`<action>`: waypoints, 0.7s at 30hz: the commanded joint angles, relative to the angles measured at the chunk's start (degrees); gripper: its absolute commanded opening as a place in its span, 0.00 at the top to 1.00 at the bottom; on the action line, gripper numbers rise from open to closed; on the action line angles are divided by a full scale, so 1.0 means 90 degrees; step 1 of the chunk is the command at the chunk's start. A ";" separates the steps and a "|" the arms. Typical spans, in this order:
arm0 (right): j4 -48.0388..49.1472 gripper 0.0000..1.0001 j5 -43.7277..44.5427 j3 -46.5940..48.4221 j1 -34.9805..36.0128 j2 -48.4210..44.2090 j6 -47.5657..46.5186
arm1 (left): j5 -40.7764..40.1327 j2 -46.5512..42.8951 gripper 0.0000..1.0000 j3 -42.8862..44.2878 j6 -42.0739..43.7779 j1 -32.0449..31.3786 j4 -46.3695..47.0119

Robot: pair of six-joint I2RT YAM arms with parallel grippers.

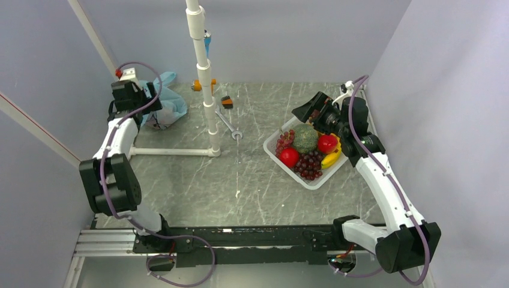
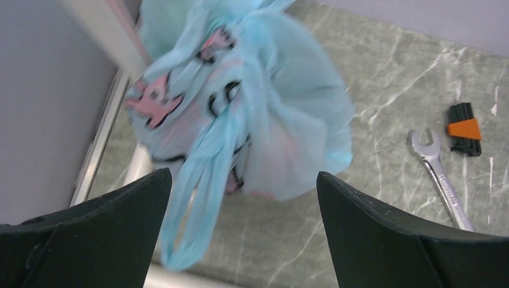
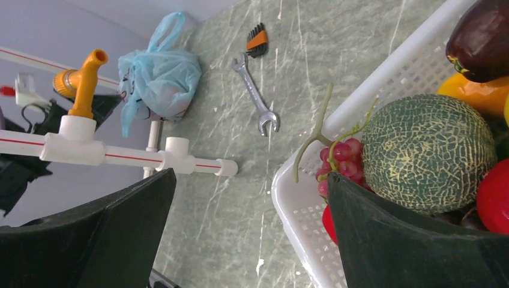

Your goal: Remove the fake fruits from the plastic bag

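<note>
The light-blue plastic bag (image 1: 168,105) lies bunched at the back left of the table, its handles tied. It fills the left wrist view (image 2: 270,114), with a loose handle loop hanging toward the jaws, and shows small in the right wrist view (image 3: 161,77). The fake fruits are in plain view in the basket. My left gripper (image 1: 148,99) is open right beside the bag, holding nothing (image 2: 243,231). My right gripper (image 1: 307,108) is open and empty above the far rim of the basket (image 3: 249,225).
A white slotted basket (image 1: 287,168) at the right holds a netted melon (image 1: 305,138), red apples, purple grapes and a banana. A white pipe frame (image 1: 207,96) stands mid-table. A wrench (image 1: 228,125) and a black-orange tool (image 1: 226,102) lie behind it.
</note>
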 commanded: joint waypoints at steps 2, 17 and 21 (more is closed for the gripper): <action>0.0362 0.00 -0.0267 0.0087 0.0050 0.0249 -0.0046 | -0.0567 0.0661 0.03 0.0810 0.0850 -0.0482 0.0228; 0.0404 0.00 -0.0205 0.0065 0.0064 0.0621 -0.0189 | -0.1060 0.2276 0.08 0.1416 0.0751 -0.0528 0.0473; 0.0376 0.00 -0.0163 0.0008 0.0065 0.0575 -0.0199 | -0.0996 0.2441 0.52 0.1598 0.0870 -0.0520 0.0196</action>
